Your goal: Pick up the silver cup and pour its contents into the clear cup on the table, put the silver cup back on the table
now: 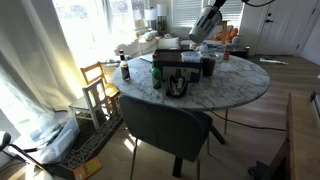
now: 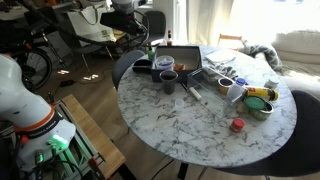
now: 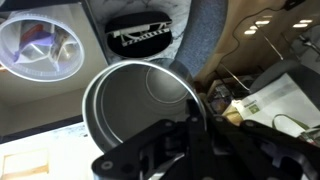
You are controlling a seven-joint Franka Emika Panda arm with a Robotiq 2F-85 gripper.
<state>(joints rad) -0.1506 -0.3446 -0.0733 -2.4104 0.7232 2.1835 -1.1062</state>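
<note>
And there it is: the silver cup fills the wrist view, its round mouth turned straight at the lens. Its long axis is judged to run along the camera's line, well off upright. The gripper is closed to about the thickness of the cup's wall. One dark finger is laid against the right side of the rim, and the cup is taken to be held there, clear of the table, though the opposite finger is hidden. No contents can be made out inside; only shiny metal wall is shown.

Now the relation that counts: the clear cup is found up and to the left of the silver cup in the wrist view, well apart from it, with its mouth also open to the camera. The pour is judged not yet begun. A carry toward that upper-left side would be called for, then a tip of the rim over it. A spill short of the target is the risk if the tip is begun early.

In an exterior view the arm is shown raised over the far edge of the table, a height the wrist view cannot give. The held cup is plain to see there. In an exterior view the table and its clutter are laid out, and the gripper can be picked out.
</note>
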